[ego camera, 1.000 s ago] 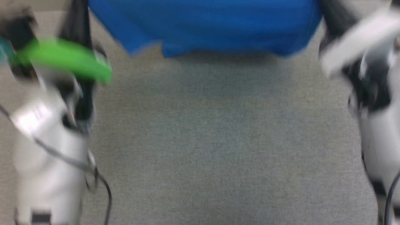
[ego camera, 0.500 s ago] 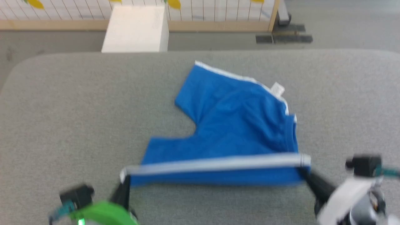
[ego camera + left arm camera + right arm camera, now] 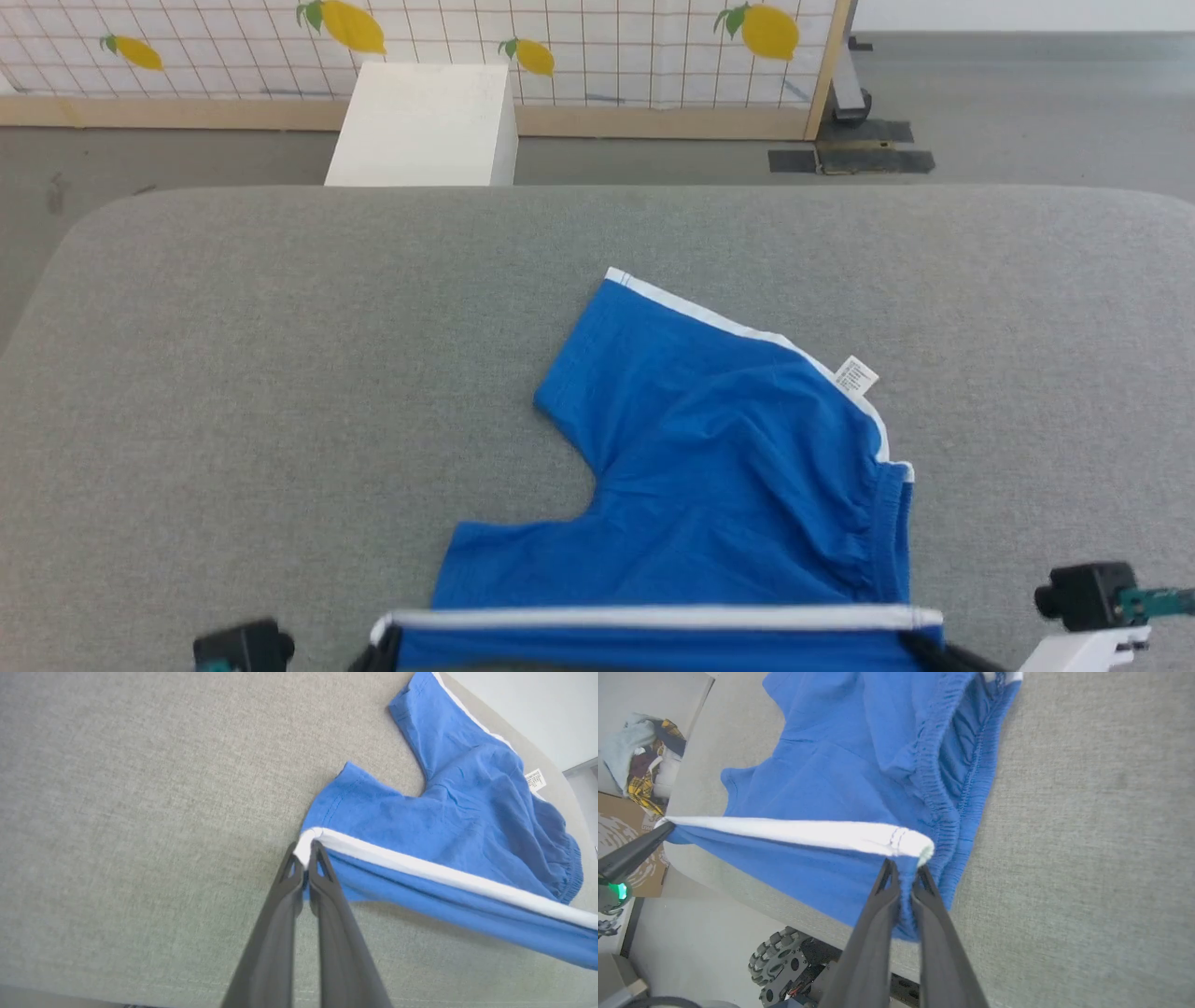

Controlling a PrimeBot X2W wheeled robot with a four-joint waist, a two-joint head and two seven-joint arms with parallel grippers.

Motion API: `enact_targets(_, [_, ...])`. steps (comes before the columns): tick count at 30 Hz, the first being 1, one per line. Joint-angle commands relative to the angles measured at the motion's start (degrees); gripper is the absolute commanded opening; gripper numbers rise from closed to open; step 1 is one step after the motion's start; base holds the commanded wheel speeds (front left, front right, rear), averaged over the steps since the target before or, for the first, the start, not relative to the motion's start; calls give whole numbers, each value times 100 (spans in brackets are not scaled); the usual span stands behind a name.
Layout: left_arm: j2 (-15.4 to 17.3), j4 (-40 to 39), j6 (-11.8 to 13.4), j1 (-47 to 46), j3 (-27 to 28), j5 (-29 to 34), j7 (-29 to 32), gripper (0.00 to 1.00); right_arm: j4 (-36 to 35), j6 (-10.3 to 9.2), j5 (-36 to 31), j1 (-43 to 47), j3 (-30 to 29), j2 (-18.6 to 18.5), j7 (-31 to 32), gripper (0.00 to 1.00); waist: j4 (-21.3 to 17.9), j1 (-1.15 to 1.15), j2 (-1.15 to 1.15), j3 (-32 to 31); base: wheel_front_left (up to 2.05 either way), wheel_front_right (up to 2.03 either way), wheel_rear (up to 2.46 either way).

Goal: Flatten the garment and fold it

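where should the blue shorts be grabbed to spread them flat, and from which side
Both ends of the white side stripe, from the near edge of the table. The stripe runs straight along the shorts' near side, so pinching its ends pulls the cloth taut. The left gripper and right gripper are shut there.

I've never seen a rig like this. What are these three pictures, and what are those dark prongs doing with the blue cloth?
This is a two-armed robot; each picture comes from one of its cameras. The wide picture is from its head, looking down on a grey padded surface where blue shorts lie, a small white tag at their far edge. The other two are from its wrists, each looking along that arm's claw, the pair of dark prongs. The left claw is shut on one end of the shorts' white stripe, the right claw on the other end, beside the elastic waistband. Between them the stripe is pulled straight, raised off the surface.
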Motion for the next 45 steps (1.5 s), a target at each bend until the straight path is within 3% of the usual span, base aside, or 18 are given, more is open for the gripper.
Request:
enact_targets(1, [135,-46,1,-339,32,66,42,0,-67,-12,-81,-168,-156,45,-7,0,-24,1,0,79,0,0,0])
enact_targets(8, [383,401,-468,-2242,-188,155,504,0,-198,-12,-329,-1000,-543,376,150,0,-192,1,0,524,0,0,0])
enact_targets(12, [465,1210,-849,-3579,-387,196,815,0,-85,-12,-464,-1560,-617,452,263,0,-353,1,0,873,0,0,0])
enact_targets(20, [269,2927,-1249,-5590,-747,360,1150,0,425,-12,-800,-2479,-734,764,310,0,-792,1,0,1565,0,0,0])
enact_targets(27, [94,3846,-1390,-6575,-852,479,1025,0,734,-12,-885,-2918,-808,898,104,0,-1085,1,0,1969,0,0,0])
enact_targets(40, [20,4948,-1406,-7099,-898,553,734,0,1117,-12,-797,-3168,-435,904,-46,0,-1357,1,0,2186,0,0,0])
enact_targets(41, [15,5019,-1405,-7109,-895,551,696,29,1108,-12,-769,-3176,-393,904,-87,27,-1352,1,0,2174,0,0,0])
enact_targets(42, [12,5068,-1396,-7120,-889,557,640,100,1096,-12,-746,-3176,-366,902,-133,50,-1340,1,0,2155,0,0,0])
enact_targets(43, [-7,5116,-1379,-7128,-868,551,547,100,1079,-12,-732,-3167,-355,894,-200,100,-1320,1,0,2125,0,0,0])
enact_targets(45, [-27,5180,-1374,-7132,-834,538,376,100,1011,-12,-710,-3130,-357,889,-347,100,-1272,1,0,2044,0,0,0])
